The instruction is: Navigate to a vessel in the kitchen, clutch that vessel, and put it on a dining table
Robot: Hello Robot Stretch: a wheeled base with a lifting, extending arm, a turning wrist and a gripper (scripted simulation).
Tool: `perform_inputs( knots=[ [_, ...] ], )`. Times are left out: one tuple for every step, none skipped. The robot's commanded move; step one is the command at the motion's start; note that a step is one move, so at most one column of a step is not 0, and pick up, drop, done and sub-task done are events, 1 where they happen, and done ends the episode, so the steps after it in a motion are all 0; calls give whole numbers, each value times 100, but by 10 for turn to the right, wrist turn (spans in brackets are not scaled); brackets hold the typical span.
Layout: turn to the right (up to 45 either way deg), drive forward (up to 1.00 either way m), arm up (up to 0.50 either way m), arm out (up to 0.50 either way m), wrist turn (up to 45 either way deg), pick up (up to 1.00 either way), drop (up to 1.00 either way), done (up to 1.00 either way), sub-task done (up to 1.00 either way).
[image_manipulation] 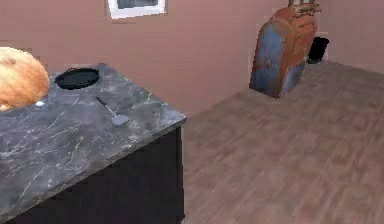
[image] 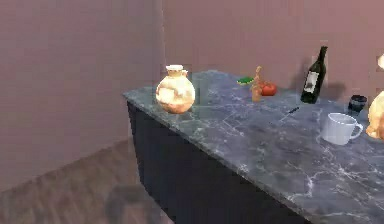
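Note:
A round orange and cream vase (image: pixel 176 89) stands near the left corner of a dark marble counter (image: pixel 250 140) in the forward view. A white mug (image: pixel 341 128) sits further right on the same counter. Another orange rounded vessel (image: pixel 377 115) shows at the forward view's right edge. An orange rounded vessel (image_manipulation: pixel 20 78) also lies at the arm side view's left edge on the marble counter (image_manipulation: pixel 70 135).
A dark bottle (image: pixel 314 76), a small orange bottle (image: pixel 258 86), a tomato (image: pixel 268 89) and a green item (image: pixel 245 80) stand at the counter's back. A black pan (image_manipulation: pixel 77 77) and a spatula (image_manipulation: pixel 112 110) lie on the counter. Wooden floor (image_manipulation: pixel 290 150) stretches right toward a blue-orange object (image_manipulation: pixel 282 52) by the wall.

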Motion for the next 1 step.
perform_inputs(
  knots=[
    [450,0,0,0,0,0,0,0,0]
  ],
)
